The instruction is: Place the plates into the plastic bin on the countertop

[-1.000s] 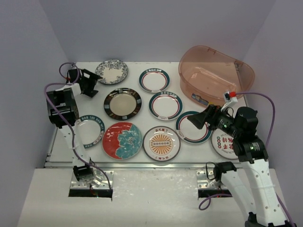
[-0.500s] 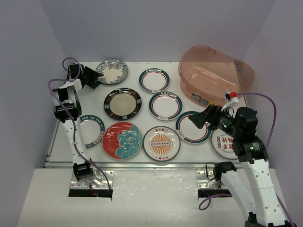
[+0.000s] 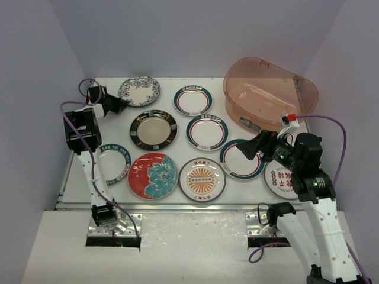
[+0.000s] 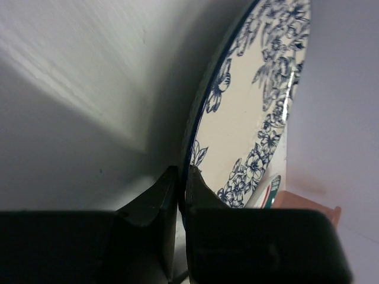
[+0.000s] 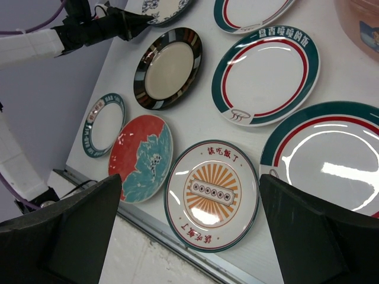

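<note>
Arms: white link shells, black joint housings. Left arm point(image 3: 93, 174) carries a purple cable point(image 3: 61, 111) looping at the upper left of the frame. Right arm point(image 3: 324, 236) has a second purple cable point(image 3: 341, 142) arcing along the right edge, with a red-and-white tag point(image 3: 288, 119) at its end. Left hand point(image 3: 122, 106) and right hand point(image 3: 241, 151): black, with blunt wedge fingers point(image 5: 59, 231). Green indicator lights point(image 3: 294, 167) glow on the right arm. Bare metal base plates point(image 3: 130, 226), lower frame.

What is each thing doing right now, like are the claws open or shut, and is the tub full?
Left claw, shut on the rim of the blue flower plate.
Right claw, open, holding nothing.
Tub, empty.
Other plates, lying flat on the table, none in the tub.
</note>
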